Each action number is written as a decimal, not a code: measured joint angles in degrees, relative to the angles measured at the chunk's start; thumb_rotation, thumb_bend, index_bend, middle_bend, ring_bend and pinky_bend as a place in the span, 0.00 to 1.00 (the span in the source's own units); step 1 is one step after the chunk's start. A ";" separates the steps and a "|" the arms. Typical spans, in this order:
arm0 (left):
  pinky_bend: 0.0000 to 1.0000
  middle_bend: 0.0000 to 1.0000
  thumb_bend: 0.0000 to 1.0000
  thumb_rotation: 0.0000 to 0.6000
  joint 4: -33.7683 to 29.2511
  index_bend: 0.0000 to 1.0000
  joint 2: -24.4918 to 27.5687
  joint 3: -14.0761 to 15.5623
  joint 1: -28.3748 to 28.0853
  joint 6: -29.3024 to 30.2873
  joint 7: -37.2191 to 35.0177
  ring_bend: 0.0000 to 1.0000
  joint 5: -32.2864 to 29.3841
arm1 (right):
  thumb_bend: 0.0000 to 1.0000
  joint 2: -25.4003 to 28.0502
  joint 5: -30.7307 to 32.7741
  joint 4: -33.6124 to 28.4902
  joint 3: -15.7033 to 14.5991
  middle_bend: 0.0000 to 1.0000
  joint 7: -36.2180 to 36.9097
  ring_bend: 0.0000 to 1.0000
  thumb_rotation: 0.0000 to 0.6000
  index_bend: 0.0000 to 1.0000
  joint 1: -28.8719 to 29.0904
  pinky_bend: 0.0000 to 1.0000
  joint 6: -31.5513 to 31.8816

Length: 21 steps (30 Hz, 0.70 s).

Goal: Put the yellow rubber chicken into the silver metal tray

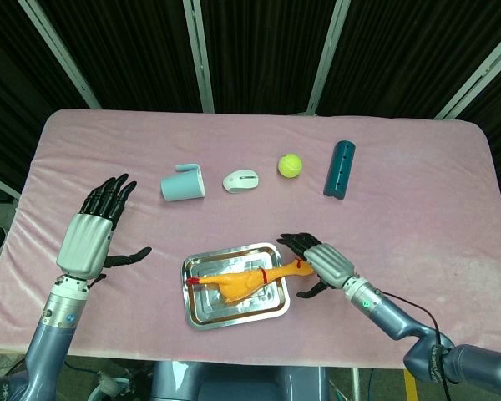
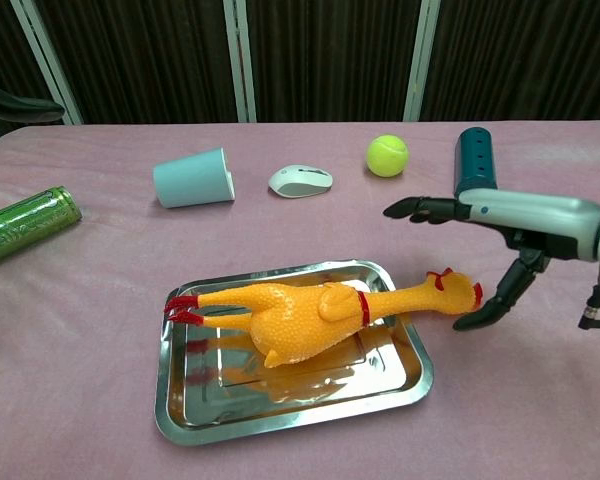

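The yellow rubber chicken (image 1: 238,282) (image 2: 310,316) lies lengthwise in the silver metal tray (image 1: 199,310) (image 2: 290,424), its red feet at the left end and its head and neck sticking out over the tray's right rim. My right hand (image 1: 321,262) (image 2: 520,225) is just right of the chicken's head, fingers spread and holding nothing; it does not touch the chicken. My left hand (image 1: 90,236) is raised over the table's left side, open and empty; the chest view shows only a dark fingertip at its left edge.
Along the back stand a tipped light-blue cup (image 1: 183,184) (image 2: 193,177), a white mouse (image 1: 241,180) (image 2: 301,181), a tennis ball (image 1: 290,165) (image 2: 387,155) and a dark teal cylinder (image 1: 341,170) (image 2: 475,162). A green can (image 2: 25,224) lies at the left.
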 measured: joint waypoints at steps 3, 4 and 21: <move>0.10 0.00 0.08 0.99 0.22 0.00 0.95 0.01 0.59 -0.06 -0.04 0.00 -0.53 | 0.21 2.54 0.54 -1.11 0.49 0.16 -0.42 0.09 1.00 0.11 -1.33 0.15 2.70; 0.10 0.00 0.08 1.00 0.29 0.00 1.31 0.03 0.80 -0.09 -0.03 0.00 -0.77 | 0.27 3.71 0.96 -1.56 0.71 0.20 -0.50 0.13 1.00 0.16 -2.10 0.19 3.99; 0.05 0.00 0.08 1.00 6.29 0.00 6.18 3.48 9.17 2.42 -6.95 0.00 -2.18 | 0.37 9.06 10.85 1.87 5.01 0.30 -10.87 0.19 1.00 0.26 -18.62 0.25 28.08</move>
